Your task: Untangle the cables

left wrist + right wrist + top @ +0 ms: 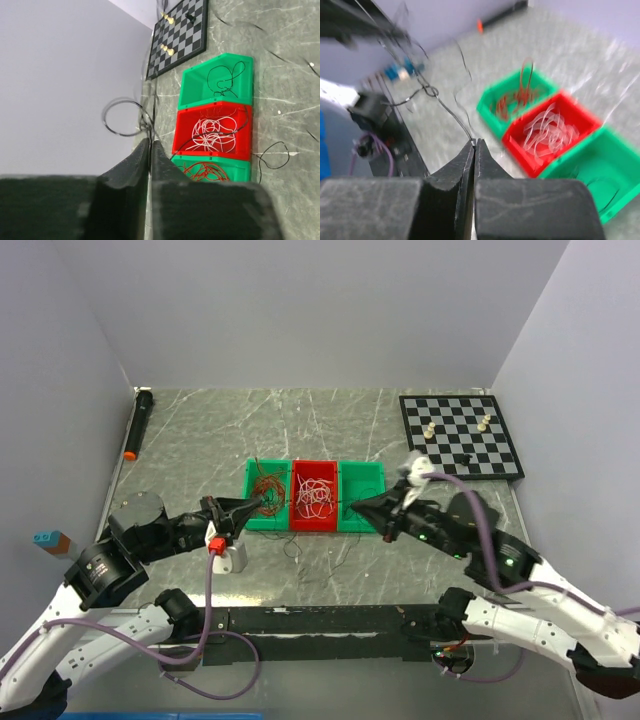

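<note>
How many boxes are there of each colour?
Green boxes: 2
Red box: 1
Total: 3

3 cameras: 1 overhead, 2 wrist-mounted.
The top view looks down from high behind the near edge over the whole bench [200, 430]. The left wrist view, rolled sideways, looks past the left end effector [150, 142] to the bins [184, 127] and chessboard [182, 30]; the right looks past the right end effector [474, 143] at the same bins.
</note>
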Motion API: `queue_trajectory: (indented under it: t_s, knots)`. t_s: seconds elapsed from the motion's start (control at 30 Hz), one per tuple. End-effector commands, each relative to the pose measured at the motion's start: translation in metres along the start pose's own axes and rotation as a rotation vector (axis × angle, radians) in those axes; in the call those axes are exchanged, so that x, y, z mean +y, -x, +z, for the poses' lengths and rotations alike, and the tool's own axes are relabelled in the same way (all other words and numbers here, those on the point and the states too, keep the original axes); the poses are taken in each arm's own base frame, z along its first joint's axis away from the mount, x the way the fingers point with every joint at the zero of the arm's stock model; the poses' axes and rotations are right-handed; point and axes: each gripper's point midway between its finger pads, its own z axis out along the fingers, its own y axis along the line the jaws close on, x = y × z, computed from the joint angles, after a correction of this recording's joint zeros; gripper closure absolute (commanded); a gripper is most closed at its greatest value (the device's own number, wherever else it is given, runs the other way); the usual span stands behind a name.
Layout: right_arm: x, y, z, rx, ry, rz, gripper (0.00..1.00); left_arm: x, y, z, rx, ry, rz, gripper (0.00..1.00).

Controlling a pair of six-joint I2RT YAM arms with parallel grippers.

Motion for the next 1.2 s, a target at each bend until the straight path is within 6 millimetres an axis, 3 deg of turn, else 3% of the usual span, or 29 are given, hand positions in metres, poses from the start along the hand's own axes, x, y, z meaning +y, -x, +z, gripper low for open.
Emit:
queue_trajectory:
  t_s: [0.0,0.13,0.2,0.37,0.47,0.53,0.67,0.83,0.97,1.17]
  knots:
    - [-0.005,0.049,-0.025,-0.112,-0.054,-0.050,1.00,-0.002,0.006,-0.005,-0.026,-0.005,0.018,0.77]
    - [0.004,0.053,-0.023,-0.084,-0.010,-0.061,1.00,-0.007,0.007,-0.004,-0.040,-0.017,-0.014,0.68]
    - [0.007,0.056,-0.023,-0.080,0.003,-0.063,1.00,-0.008,0.009,-0.005,-0.050,-0.017,-0.032,0.58]
    - [0.012,0.065,-0.027,-0.071,0.024,-0.085,1.00,-0.023,0.012,0.001,-0.090,-0.074,-0.121,0.52]
    - [0.014,0.070,-0.029,-0.066,0.031,-0.099,1.00,-0.049,0.009,0.011,-0.116,-0.162,-0.237,0.43]
    - [0.015,0.074,-0.030,-0.067,0.034,-0.102,1.00,-0.063,-0.003,0.020,-0.095,-0.187,-0.308,0.33]
    - [0.021,0.079,-0.035,-0.076,0.060,-0.098,1.00,-0.071,-0.029,0.038,-0.051,-0.130,-0.388,0.21]
    - [0.023,0.082,-0.040,-0.086,0.069,-0.100,1.00,-0.112,-0.025,0.045,-0.096,-0.339,-0.455,0.08]
    - [0.024,0.085,-0.042,-0.087,0.072,-0.103,1.00,-0.128,-0.023,0.056,-0.124,-0.432,-0.541,0.07]
    - [0.027,0.089,-0.046,-0.101,0.085,-0.100,1.00,-0.138,-0.006,0.072,-0.192,-0.469,-0.615,0.10]
